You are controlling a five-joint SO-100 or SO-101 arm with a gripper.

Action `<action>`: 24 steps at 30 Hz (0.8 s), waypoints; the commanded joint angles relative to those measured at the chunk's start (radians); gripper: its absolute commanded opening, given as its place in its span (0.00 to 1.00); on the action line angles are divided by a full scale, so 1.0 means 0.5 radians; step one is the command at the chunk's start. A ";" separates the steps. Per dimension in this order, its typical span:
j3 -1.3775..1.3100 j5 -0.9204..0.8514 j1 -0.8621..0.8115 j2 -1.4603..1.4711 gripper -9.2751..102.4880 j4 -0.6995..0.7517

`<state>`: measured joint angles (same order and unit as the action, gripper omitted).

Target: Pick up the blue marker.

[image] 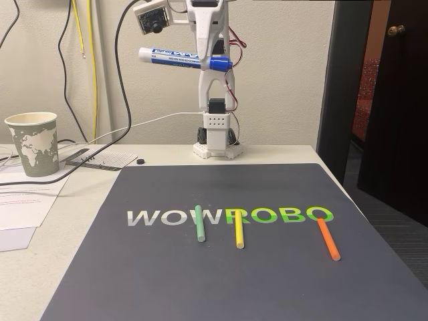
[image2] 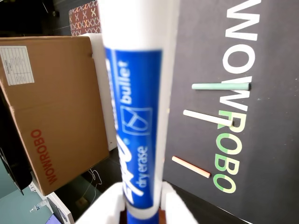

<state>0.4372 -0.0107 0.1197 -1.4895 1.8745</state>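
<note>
Dark grey mat is covering most of the counter, reaching close to its right edge, and leaving wide open room above it. White arm is standing folded upright behind the mat, likely to carry its load well clear. Blue marker is hanging level and high near the wall, the fingers clamping its blue end. Green stick, yellow stick and orange stick are lying untouched below.

White marker with blue label and cap; green stick, yellow stick, orange stick; dark grey mat; brown box.
</note>
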 commanded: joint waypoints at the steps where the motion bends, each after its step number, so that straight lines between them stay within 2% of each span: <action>1: 0.003 0.012 0.031 -0.025 0.08 0.288; 8: 0.003 0.058 0.049 -0.031 0.08 0.181; 24: 0.003 0.058 0.052 -0.021 0.08 0.181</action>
<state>0.4372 0.0138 0.1381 -1.4895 1.8745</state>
